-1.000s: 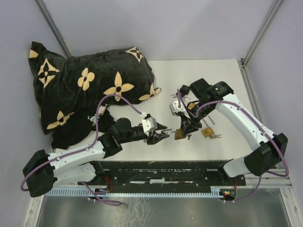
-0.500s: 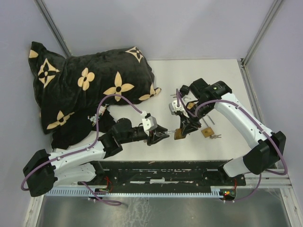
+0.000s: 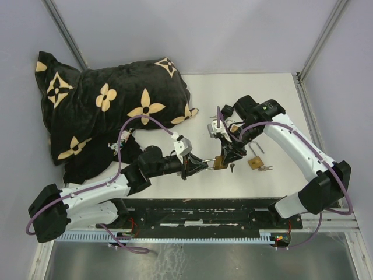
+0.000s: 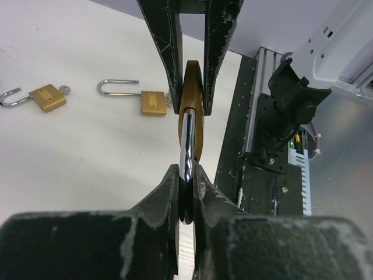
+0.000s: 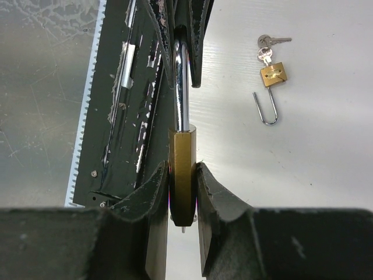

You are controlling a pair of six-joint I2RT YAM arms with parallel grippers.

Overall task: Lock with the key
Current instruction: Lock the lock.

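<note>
Two grips on one padlock (image 3: pixel 220 164), toward the tabletop's (image 3: pixel 274 105) near edge: left gripper (image 4: pixel 186 175) pinches shackle (image 4: pixel 186 137), right gripper (image 5: pixel 182 175) clamps body (image 5: pixel 182 154) (brass). Best push straight along the shackle, no twist.

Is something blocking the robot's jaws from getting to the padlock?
Nothing is in the way. The right jaws pinch the brass body of the padlock, and the left jaws pinch its silver loop, so both are touching it.
</note>
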